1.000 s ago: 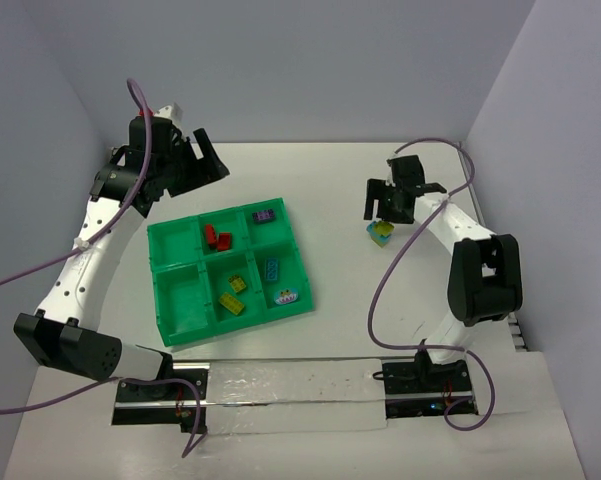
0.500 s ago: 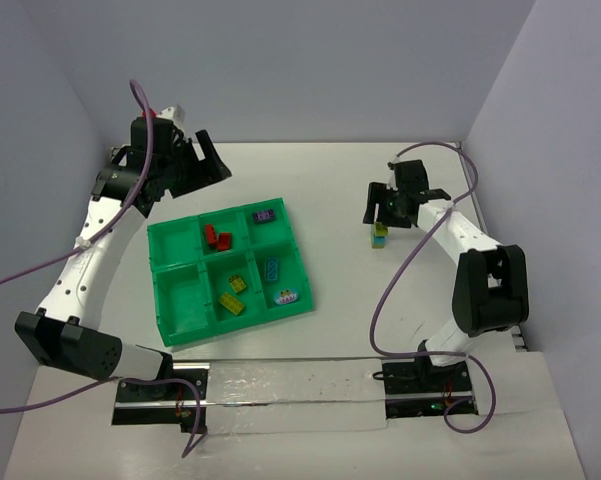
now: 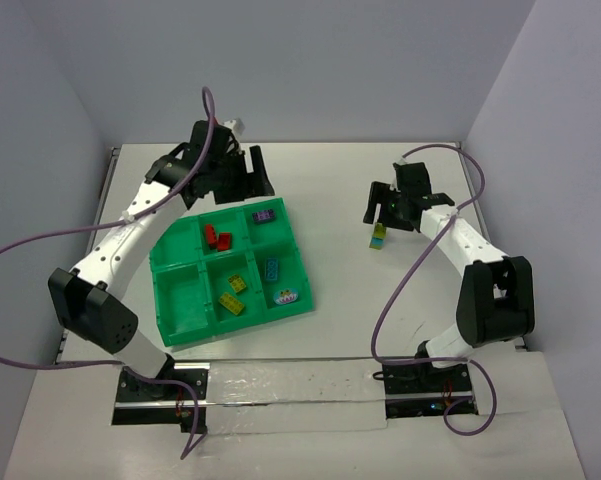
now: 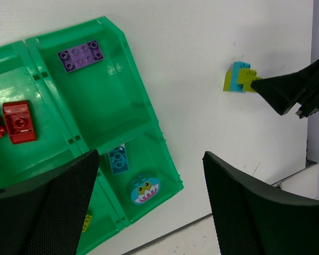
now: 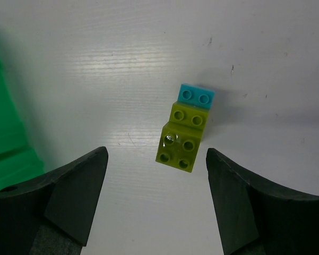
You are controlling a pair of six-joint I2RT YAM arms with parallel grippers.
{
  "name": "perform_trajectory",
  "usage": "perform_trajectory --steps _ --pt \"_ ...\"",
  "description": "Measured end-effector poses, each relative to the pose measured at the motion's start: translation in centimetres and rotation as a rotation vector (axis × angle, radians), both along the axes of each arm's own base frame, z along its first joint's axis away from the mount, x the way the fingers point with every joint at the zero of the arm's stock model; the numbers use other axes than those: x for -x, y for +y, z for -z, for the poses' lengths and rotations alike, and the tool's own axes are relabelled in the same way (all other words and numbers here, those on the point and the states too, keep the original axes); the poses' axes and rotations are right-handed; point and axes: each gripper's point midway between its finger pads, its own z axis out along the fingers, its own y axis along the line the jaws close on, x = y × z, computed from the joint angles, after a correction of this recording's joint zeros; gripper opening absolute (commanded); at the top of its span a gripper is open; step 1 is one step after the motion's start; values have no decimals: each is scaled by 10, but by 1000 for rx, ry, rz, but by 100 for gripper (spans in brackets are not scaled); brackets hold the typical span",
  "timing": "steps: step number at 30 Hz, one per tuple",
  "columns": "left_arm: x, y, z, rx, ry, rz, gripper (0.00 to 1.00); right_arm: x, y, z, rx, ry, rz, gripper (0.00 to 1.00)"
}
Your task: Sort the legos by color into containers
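White tabletop (image 3: 330,320), matt and faintly streaked, is stretching back to plain pale lavender walls (image 3: 310,70) that are closing it in on three sides. On its left half a glossy green tray (image 3: 185,295) is sitting askew, with raised walls dividing its six square compartments. Studded plastic bricks are lying in four of them: a flat purple brick (image 4: 82,54) in the far right one, red bricks (image 4: 18,121) in the far middle, yellow bricks (image 3: 236,284) in the near middle, and a light blue brick (image 4: 118,159) sharing the near right one with a rounded printed piece (image 4: 145,190). Well right of the tray, a stepped stack of yellow-green and blue bricks is lying on the bare surface. The right gripper (image 3: 390,205) is hovering over it with fingers spread wide, gripping nothing. The left gripper (image 3: 250,175) is hanging above the tray's far edge, also wide and empty.
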Motion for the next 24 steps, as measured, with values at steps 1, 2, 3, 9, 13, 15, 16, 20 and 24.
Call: perform_trajectory --steps 1,2,3,9,13,15,16,20,24 --pt "2 -4 3 -5 8 11 86 0 -1 0 1 1 12 84" --pt "3 -8 5 -10 14 19 86 0 -2 0 2 2 22 84" --pt "4 -11 6 -14 17 26 86 -1 -3 1 3 3 30 83" --pt "5 -21 3 -19 6 44 86 -1 -5 1 -2 6 68 74" --pt "5 -21 3 -24 2 48 86 -2 -5 4 -4 15 83 70" --pt "5 -21 3 -25 1 49 86 -2 -6 8 4 25 92 70" --pt "5 -21 3 -26 1 50 86 -2 -7 11 12 30 97 70" --pt "5 -21 3 -26 1 51 86 0 -9 20 43 57 110 68" --pt "5 -21 3 -27 0 51 86 1 -8 26 61 70 114 60"
